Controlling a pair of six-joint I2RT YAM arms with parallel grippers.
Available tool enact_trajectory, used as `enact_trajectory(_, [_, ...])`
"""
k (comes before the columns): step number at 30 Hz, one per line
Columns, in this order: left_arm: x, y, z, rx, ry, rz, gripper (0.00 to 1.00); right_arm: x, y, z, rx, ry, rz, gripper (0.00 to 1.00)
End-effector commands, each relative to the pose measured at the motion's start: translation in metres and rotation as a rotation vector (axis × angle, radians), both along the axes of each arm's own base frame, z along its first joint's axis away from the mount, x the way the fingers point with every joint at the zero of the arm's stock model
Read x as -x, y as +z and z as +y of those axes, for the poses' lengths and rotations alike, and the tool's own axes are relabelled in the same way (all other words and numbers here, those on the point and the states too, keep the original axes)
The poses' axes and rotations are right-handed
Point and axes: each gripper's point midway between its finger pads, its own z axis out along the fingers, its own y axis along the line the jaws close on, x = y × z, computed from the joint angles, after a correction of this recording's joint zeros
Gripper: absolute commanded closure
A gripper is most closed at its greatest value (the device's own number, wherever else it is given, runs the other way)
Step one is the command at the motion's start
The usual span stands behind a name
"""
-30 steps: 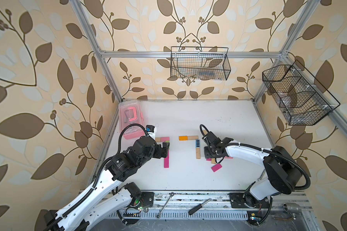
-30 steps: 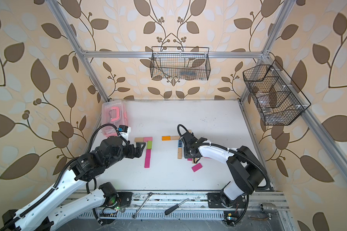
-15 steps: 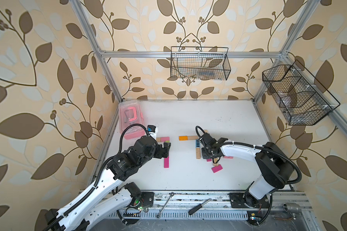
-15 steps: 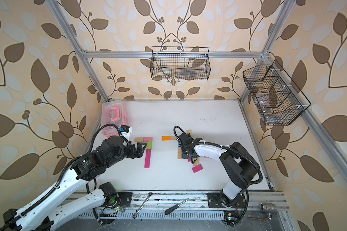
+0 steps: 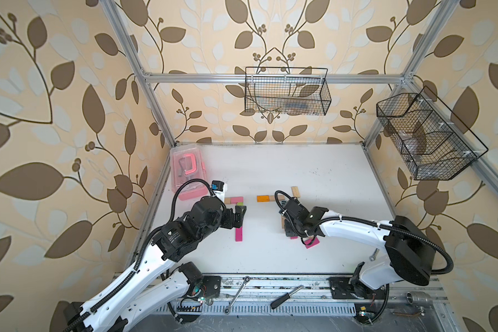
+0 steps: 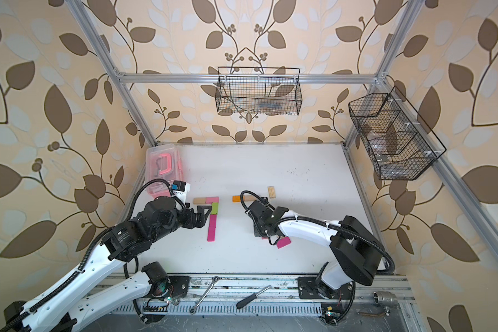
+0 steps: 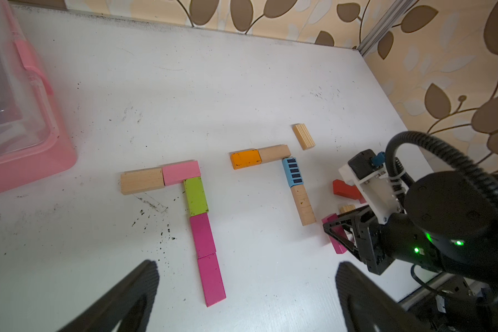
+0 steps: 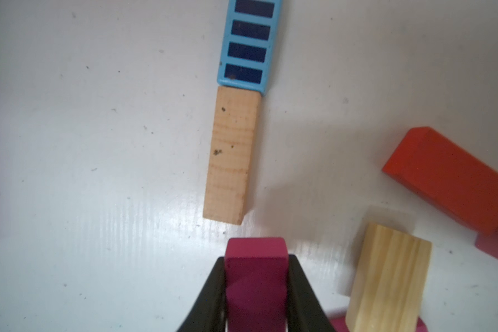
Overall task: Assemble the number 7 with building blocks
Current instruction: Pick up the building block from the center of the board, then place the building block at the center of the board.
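1. The right tool (image 8: 256, 258) is clamped on a magenta block (image 8: 256, 287). The block's end stops just short of the free end of a plain wood block (image 8: 232, 155), and a thin strip of desk (image 8: 98, 172) shows between them.
2. At its 12 o'clock end, that wood block butts against the blue striped block (image 8: 247, 49).
3. Toward 3 o'clock of the held block lie a pale wood block (image 8: 385, 276) and a red block (image 8: 449, 178), near the tool but apart from it.
4. The left tool (image 7: 246, 264) hangs with its jaws wide apart above the stem of a five-block seven (image 7: 196, 195).
5. In both top views the pink box (image 5: 187, 169) sits in the desk's 10 o'clock corner, along the left edge. White surface runs toward 12 o'clock.
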Motion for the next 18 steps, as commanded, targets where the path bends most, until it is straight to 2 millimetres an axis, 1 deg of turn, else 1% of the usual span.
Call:
enact_trajectory(1, [0.0,0.008,-0.002,0.037,-0.013,-0.033,0.01,0.008,-0.009,0.005,-0.042,-0.064,0.021,0.82])
enact_trajectory(4, [0.001,0.01,-0.003,0.046,-0.019,-0.035,0.01,0.009,-0.015,0.009,-0.031,-0.067,0.024,0.82])
enact_trajectory(9, [0.002,0.012,-0.002,0.051,-0.019,-0.042,0.01,0.007,-0.022,0.02,-0.045,-0.065,0.024,0.81])
enact_trajectory(12, [0.002,0.014,0.0,0.056,-0.012,-0.052,0.01,0.007,-0.025,0.021,-0.036,-0.068,0.03,0.81])
enact_trajectory(18, [0.002,0.014,0.0,0.053,-0.012,-0.052,0.01,0.004,-0.027,0.023,-0.039,-0.072,0.029,0.8])
